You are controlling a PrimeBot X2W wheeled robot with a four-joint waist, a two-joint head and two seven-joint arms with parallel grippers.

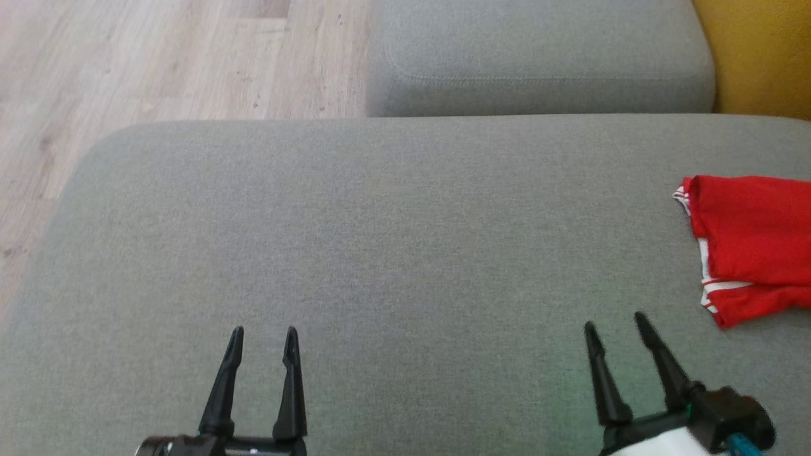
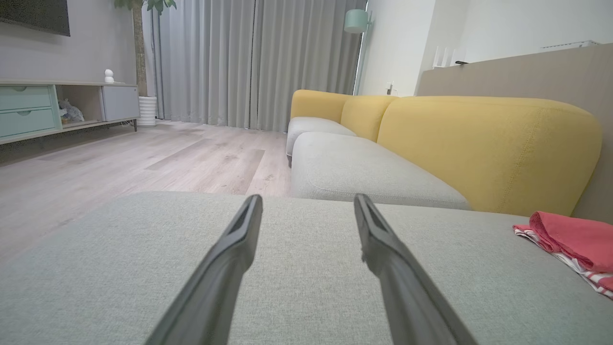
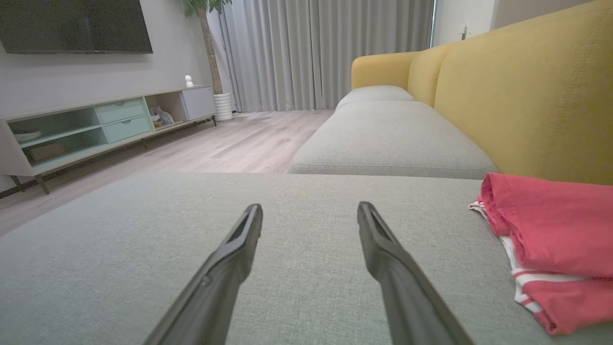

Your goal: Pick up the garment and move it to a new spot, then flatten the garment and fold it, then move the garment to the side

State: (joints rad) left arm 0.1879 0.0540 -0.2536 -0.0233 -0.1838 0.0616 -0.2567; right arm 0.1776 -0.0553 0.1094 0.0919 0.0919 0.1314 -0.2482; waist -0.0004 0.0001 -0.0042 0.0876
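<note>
The garment (image 1: 751, 244) is red with white stripes and lies folded at the right edge of the grey cushion (image 1: 380, 253). It also appears at the right of the left wrist view as the garment (image 2: 572, 242) and of the right wrist view as the garment (image 3: 555, 247). My left gripper (image 1: 263, 334) is open low at the near left, holding nothing; its gap (image 2: 308, 203) points over bare cushion. My right gripper (image 1: 613, 323) is open just near-left of the garment, apart from it, with an empty gap (image 3: 310, 211).
A second grey seat cushion (image 1: 538, 57) lies beyond the one I work on, with a yellow backrest (image 3: 527, 91) along the right. Wooden floor (image 1: 158, 63) lies to the left and far side. A TV cabinet (image 3: 96, 129) stands across the room.
</note>
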